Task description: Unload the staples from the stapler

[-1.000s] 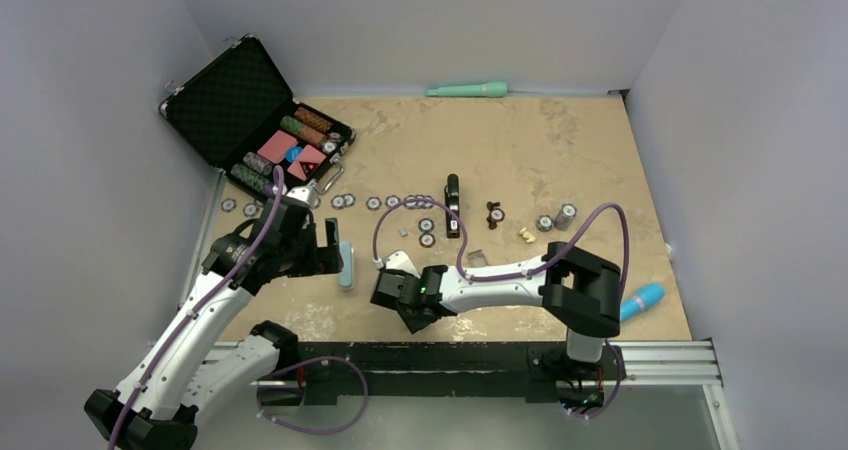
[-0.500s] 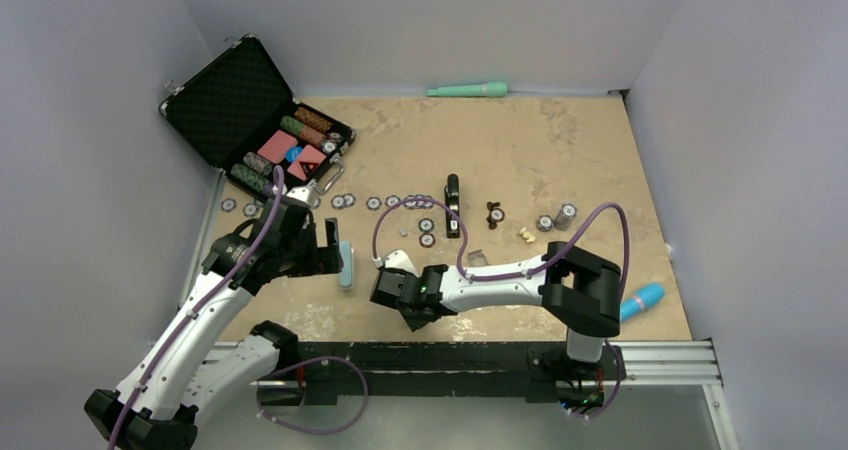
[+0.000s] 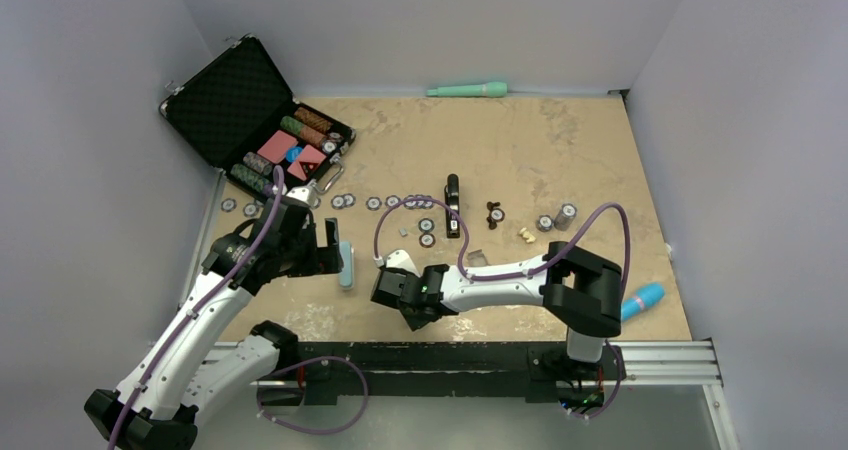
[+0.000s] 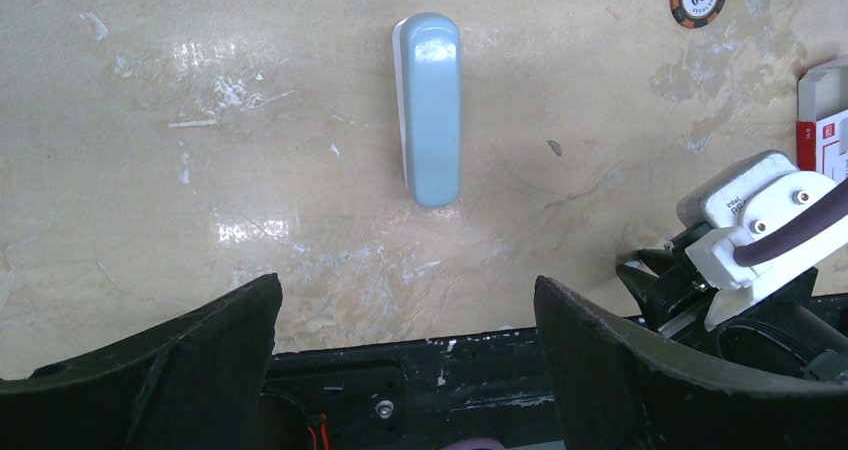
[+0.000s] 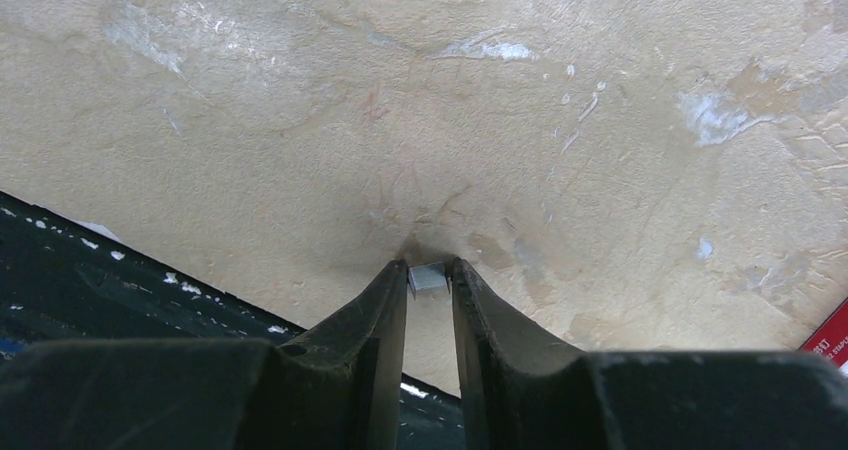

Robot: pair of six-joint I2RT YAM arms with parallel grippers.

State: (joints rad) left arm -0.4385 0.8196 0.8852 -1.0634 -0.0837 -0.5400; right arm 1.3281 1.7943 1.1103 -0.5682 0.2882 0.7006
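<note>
Mottled beige tabletop [image 3: 560, 160], grey walls [image 3: 430, 20] — right tool [image 5: 428, 267] pinching staples [image 5: 428, 279], left tool [image 4: 407, 290] spread wide.

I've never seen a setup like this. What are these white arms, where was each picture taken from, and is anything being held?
These are two robot arms bolted to a beige marbled table. One picture looks down from above; the other two come from a camera on each arm's wrist. On the table lie a slim black stapler, a row of round poker chips, an open black case with more chips inside, and a pale blue oblong bar. The left gripper is open near the bar, holding nothing. The right gripper is pinching a tiny silver-grey strip of staples at the table's surface.
</note>
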